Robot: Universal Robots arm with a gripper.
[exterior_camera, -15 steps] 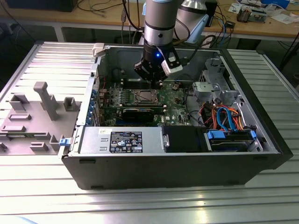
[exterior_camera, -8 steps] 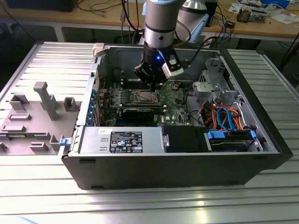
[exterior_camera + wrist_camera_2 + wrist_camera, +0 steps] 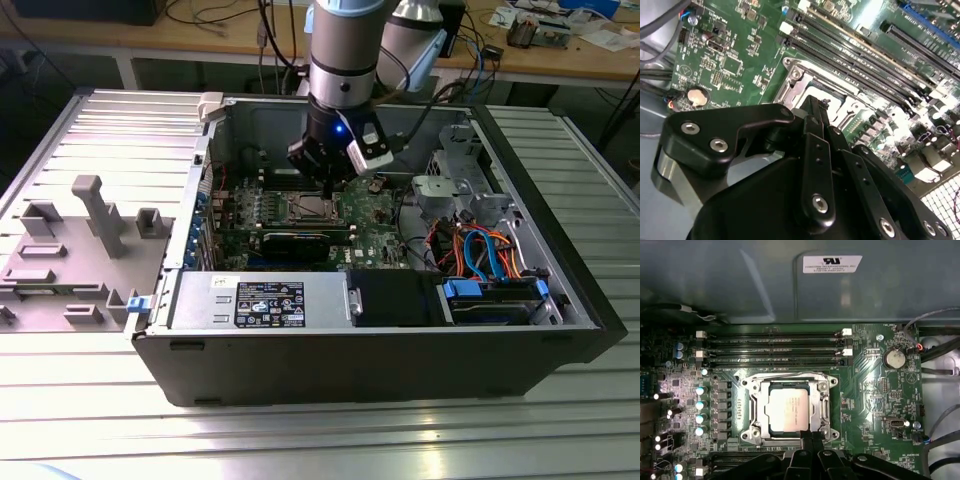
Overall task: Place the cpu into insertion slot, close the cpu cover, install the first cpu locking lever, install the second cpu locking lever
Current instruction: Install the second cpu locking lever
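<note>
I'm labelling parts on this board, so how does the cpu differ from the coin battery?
The cpu is square with a dull silver-grey top; the coin battery is round and shinier. The cpu lies in the socket under the cover; the battery sits apart, near the board's edge. Both lie flat and are metallic.

In the second wrist view, the black metal gripper (image 3: 812,107) is hiding most of the square silver-rimmed insertion slot (image 3: 837,87) just beyond its fingertips, so whether the dull silver-grey square cpu is sitting in it there cannot be told. In the first wrist view, the gripper's fingertips (image 3: 810,437) are overlapping the near edge of the thin silvery cpu cover (image 3: 825,405). In the exterior view, the arm's body is blocking the far side of the green motherboard (image 3: 375,215) behind the gripper.
</note>
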